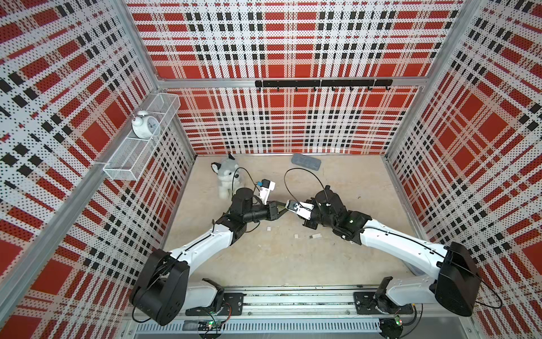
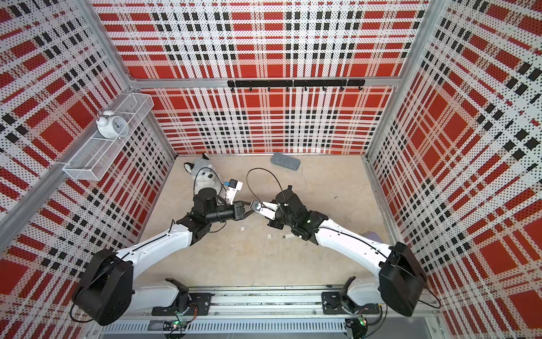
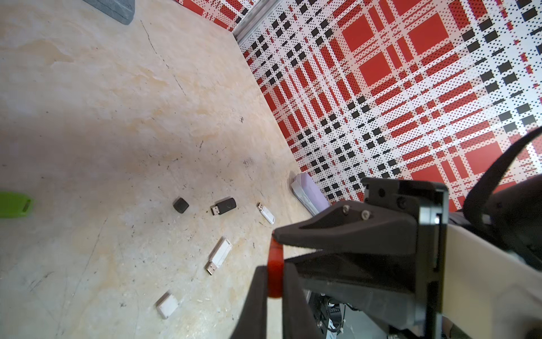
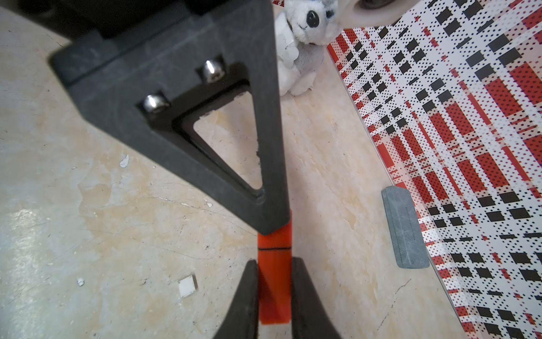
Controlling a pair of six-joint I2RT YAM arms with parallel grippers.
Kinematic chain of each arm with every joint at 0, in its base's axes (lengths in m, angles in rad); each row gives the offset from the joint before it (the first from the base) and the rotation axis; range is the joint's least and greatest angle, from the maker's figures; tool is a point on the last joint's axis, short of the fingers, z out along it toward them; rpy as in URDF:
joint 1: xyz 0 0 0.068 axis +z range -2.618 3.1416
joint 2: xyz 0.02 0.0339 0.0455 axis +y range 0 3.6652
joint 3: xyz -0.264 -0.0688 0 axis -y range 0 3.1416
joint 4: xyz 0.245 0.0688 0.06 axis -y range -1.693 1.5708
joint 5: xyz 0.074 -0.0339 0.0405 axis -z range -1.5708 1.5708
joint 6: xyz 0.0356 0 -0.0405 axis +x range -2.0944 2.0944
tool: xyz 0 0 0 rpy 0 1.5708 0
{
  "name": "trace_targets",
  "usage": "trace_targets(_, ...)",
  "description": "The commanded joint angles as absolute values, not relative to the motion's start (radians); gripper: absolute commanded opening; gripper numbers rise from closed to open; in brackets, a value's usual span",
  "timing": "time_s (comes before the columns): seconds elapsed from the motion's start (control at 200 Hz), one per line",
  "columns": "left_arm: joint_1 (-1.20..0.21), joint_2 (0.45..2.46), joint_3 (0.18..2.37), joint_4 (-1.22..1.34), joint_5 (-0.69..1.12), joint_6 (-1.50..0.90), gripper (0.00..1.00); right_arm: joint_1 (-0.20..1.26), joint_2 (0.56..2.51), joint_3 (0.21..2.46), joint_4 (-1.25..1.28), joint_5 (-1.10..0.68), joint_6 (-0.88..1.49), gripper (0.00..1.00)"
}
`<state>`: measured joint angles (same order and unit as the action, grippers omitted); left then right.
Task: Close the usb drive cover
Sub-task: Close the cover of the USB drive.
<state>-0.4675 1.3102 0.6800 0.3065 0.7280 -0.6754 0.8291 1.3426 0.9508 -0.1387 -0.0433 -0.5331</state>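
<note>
Loose pieces: towards the front edge of your bench [image 1: 264,264] lie a white cap [image 1: 268,228] and a white drive [image 1: 316,235], apart from each other.
Left pincer [image 3: 275,266]: yours is clamped on one end of the red usb drive [image 4: 274,243], above the middle of the bench.
Right pincer [image 4: 274,264]: clamped on the drive's other end, meeting the left tip to tip.
Usb drive: held off the bench between your two pincers. You can see a thin dark seam across it between the grips.
Plush dog [image 1: 227,176]: near the far left corner.
Grey case [image 1: 306,162]: flat by the far edge.
</note>
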Motion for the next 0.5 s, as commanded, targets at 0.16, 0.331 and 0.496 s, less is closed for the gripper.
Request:
trace_targets(0.16,-0.525,1.352,0.689,0.315,0.794,-0.696,0.07,0.865,1.326,0.991,0.11,-0.232,-0.523,0.01)
trace_targets(0.331,-0.504,1.305,0.688,0.3,0.704,-0.687,0.13,0.854,1.326,0.97,0.046,-0.137,-0.541,0.01)
trace_targets(0.496,-0.435,1.238,0.669,0.318,0.656,-0.688,0.36,0.808,1.303,0.907,-0.014,-0.104,-0.538,0.0)
